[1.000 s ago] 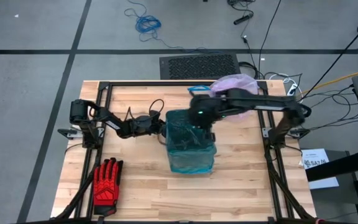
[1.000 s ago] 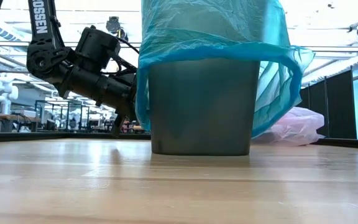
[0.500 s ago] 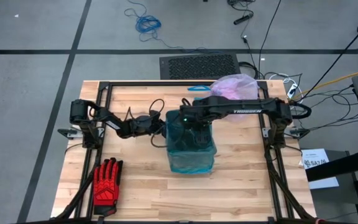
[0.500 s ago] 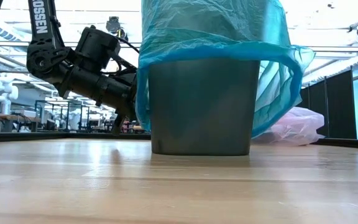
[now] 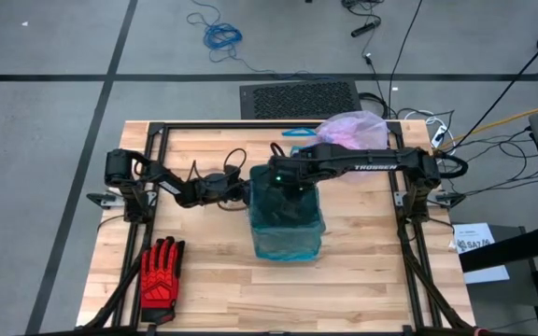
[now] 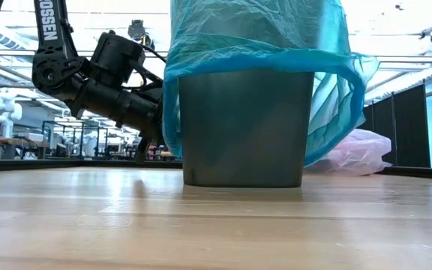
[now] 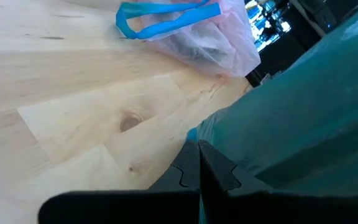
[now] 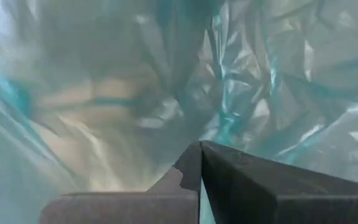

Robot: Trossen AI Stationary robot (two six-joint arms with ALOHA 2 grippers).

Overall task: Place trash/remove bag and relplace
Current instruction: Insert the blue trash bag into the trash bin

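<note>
A grey bin (image 6: 242, 127) stands mid-table, lined with a teal-blue plastic bag (image 5: 288, 224) whose hem hangs over the rim. The pale pink bag (image 5: 351, 131) lies bunched on the table at the far right, behind the bin. The trash is out of view. My left gripper (image 7: 199, 149) is shut, low at the bin's left side, at the teal hem. My right gripper (image 8: 199, 149) is shut and points down inside the teal-lined bin mouth (image 5: 286, 187), with teal plastic all around it. I cannot tell whether it touches the plastic. My left gripper is at the teal bag's overhanging hem (image 7: 193, 133), on the bin's left side. A small corner of plastic shows right at the shut fingertips. The fingers come nearly level from the table's left. Below them the hem hangs down the bin's wall.
A red-and-black work glove (image 5: 160, 275) lies near the front left corner. The table's metal frame rails (image 5: 157, 140) run along its left and right sides. Bare wood lies in front of the bin and at the front right.
My right gripper has sunk lower into the teal-lined bin, shifted a little toward the table's left, and rolled about its own pointing line. It has stayed shut. The bin and the pink bag have kept their places.
</note>
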